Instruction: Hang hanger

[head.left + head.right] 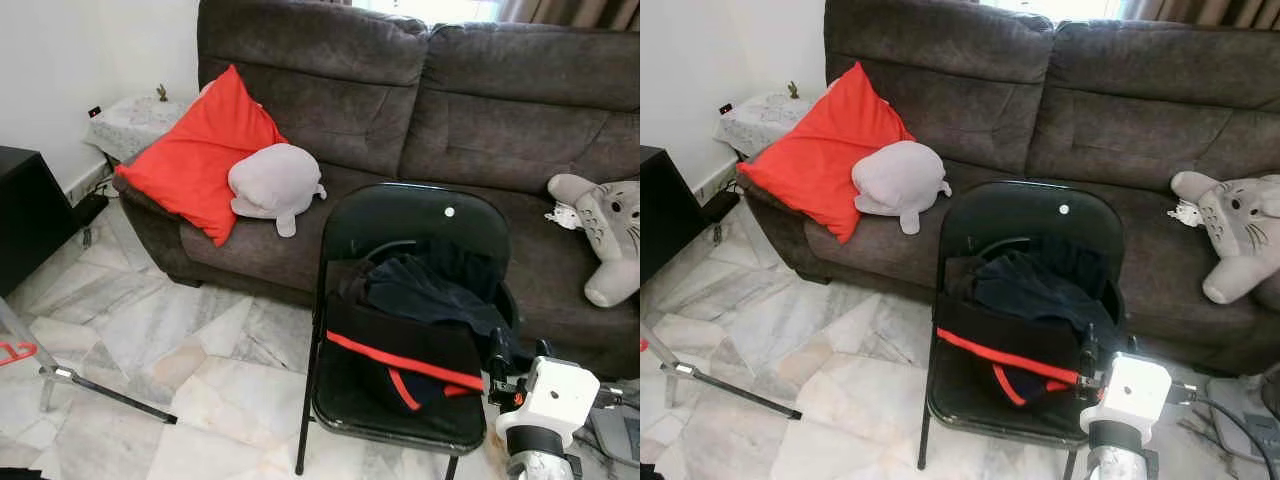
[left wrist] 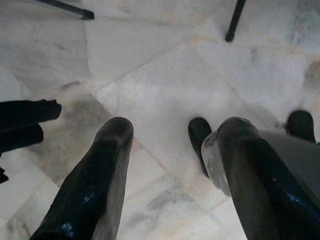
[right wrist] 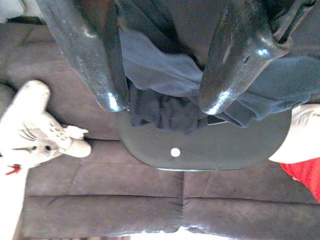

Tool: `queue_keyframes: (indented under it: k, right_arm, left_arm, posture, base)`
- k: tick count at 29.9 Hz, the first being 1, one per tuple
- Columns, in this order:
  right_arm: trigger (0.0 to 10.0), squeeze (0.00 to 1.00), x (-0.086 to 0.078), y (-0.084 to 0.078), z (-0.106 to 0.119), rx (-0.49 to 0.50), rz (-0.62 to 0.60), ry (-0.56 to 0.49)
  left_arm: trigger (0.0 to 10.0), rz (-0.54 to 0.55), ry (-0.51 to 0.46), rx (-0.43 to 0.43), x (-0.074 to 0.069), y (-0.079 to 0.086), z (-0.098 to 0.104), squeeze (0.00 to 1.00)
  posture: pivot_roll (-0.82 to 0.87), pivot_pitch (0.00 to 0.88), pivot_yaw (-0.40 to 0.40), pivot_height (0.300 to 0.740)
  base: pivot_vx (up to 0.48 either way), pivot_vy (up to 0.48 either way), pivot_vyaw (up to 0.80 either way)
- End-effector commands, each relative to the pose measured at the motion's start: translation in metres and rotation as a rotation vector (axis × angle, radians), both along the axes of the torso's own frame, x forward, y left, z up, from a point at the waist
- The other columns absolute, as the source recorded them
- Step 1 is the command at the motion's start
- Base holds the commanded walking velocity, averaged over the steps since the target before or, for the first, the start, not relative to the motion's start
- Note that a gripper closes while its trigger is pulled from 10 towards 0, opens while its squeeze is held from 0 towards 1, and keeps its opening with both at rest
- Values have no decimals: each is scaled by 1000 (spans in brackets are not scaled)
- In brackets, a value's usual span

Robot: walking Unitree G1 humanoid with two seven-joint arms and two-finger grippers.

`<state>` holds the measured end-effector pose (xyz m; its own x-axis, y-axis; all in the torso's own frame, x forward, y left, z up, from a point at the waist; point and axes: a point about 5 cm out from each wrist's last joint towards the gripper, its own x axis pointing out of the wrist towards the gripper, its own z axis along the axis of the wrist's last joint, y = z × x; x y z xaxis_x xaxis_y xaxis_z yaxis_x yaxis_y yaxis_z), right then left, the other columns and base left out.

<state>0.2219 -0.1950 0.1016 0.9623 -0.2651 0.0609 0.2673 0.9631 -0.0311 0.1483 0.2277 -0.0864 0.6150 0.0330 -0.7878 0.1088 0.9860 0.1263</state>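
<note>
With my right gripper [image 3: 160,100] spread open near the clothes [image 1: 440,290] on the folding chair [image 1: 415,230], I'd aim for the hanger [image 1: 385,250] (its dark curve peeks out), left gripper [image 2: 170,165] open over floor.

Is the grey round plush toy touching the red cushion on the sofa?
Touching. The left eye view shows the grey plush leaning directly against the red cushion, with no gap.
</note>
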Motion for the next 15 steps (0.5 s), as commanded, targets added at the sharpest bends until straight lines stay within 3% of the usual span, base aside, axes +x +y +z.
queue_keyframes:
  k: [1, 6, 15]
  right_arm:
    - [10000, 0, -1, -1, 3, -8, -3, -5]
    - [10000, 0, -6, -4, 6, -10, -23, -4]
    - [10000, 0, -40, -10, 15, 51, -111, 44]
  left_arm:
    - [10000, -6, 40, -1, -9, -2, -4, 0]
    - [10000, -11, 33, -15, -8, -6, -5, 0]
    - [10000, -25, 37, -7, -9, -6, -5, 0]
  posture:
    - [-49, 24, -5, 740]
    - [-57, 23, -9, 740]
    - [-77, 47, -8, 740]
  base:
    - [0, 0, 0]
    - [0, 0, 0]
    - [0, 0, 0]
